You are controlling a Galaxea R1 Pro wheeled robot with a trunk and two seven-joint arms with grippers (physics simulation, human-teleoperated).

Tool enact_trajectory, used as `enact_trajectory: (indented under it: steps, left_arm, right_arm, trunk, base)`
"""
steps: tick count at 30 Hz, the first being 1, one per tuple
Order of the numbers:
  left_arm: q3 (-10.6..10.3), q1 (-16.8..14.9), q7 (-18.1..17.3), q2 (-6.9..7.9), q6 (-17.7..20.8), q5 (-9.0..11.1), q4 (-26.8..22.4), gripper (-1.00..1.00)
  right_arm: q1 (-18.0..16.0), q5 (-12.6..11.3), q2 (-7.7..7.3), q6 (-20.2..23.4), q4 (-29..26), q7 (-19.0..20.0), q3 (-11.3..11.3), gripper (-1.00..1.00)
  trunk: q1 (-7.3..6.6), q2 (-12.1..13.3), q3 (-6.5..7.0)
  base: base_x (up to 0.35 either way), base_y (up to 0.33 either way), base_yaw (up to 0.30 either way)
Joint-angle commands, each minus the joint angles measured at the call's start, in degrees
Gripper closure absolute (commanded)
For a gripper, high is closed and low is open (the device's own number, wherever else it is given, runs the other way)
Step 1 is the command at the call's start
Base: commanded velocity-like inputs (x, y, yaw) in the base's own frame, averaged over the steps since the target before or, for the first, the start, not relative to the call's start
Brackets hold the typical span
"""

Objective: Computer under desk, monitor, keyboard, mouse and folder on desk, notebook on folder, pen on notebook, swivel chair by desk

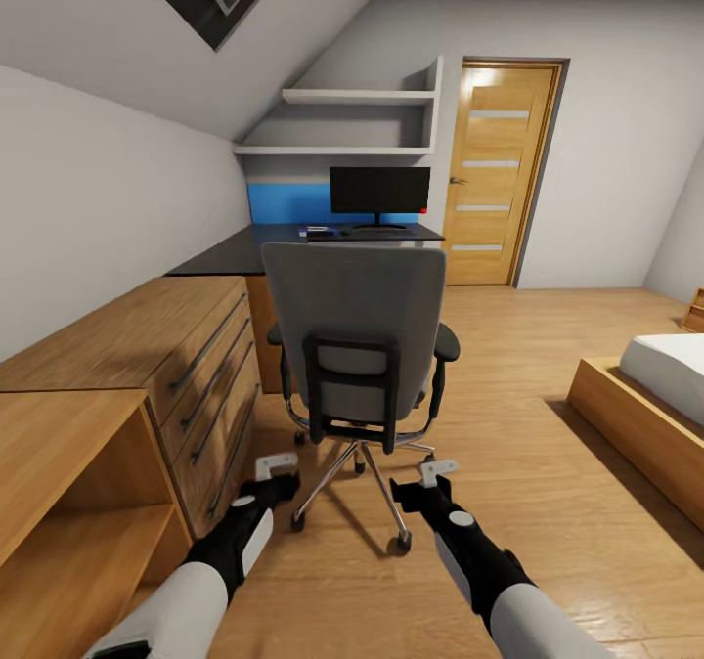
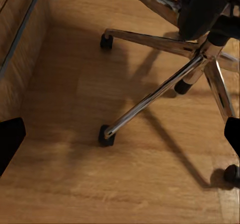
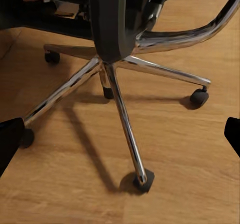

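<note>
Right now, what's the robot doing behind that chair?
The robot stands behind the swivel chair, facing its grey back, both arms held low. The left gripper and right gripper have open jaws and hold nothing, hanging above the floor near the chrome base. Farther ahead, the monitor sits on the desk.

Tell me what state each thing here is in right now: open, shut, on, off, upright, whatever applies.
swivel chair: upright on the wooden floor, back toward the camera, short of the desk
monitor: upright on the desk, screen dark
desk: some small items lie near the monitor, too small to identify
door: shut
dresser: drawers shut
left gripper: fingers open, empty
right gripper: fingers open, empty
</note>
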Motion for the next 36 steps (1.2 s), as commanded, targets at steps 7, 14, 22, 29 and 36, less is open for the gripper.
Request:
enact_trajectory:
  steps: [7,14,22,29,36]
  left_arm:
    - [-0.9,-0.2,-1.4,-0.06,-4.7,-0.7,3.7,-1.00]
    - [-1.4,-0.2,-1.5,-0.06,-4.8,-0.7,4.8,-1.00]
    - [-1.5,-0.2,-1.4,-0.06,-5.0,-0.7,7.4,-1.00]
    - [-1.5,-0.2,-1.3,-0.06,-5.1,-0.8,9.3,-1.00]
    - [-1.5,-0.2,-1.2,-0.06,-5.1,-0.8,9.6,-1.00]
  right_arm:
    - [0.0,0.4,0.06,-5.1,1.2,0.6,-0.2,-1.00]
    - [0.1,0.4,0.12,-5.2,1.9,0.8,-0.1,-1.00]
    - [0.1,0.6,0.75,-5.3,5.2,1.0,1.6,-1.00]
    - [0.1,0.7,1.17,-5.3,5.6,1.0,2.1,-1.00]
    - [0.1,0.7,1.20,-5.3,5.6,0.9,2.1,-1.00]
  trunk:
    - [-0.01,0.0,-0.06]
    - [-0.01,0.0,-0.06]
    - [-0.01,0.0,-0.06]
    - [-0.01,0.0,-0.06]
    - [-0.01,0.0,-0.06]
  base:
    - [0.038,0.000,0.000]
    - [0.024,0.000,0.000]
    - [0.006,0.000,0.000]
    - [0.167,0.000,0.000]
    - [0.167,0.000,0.000]
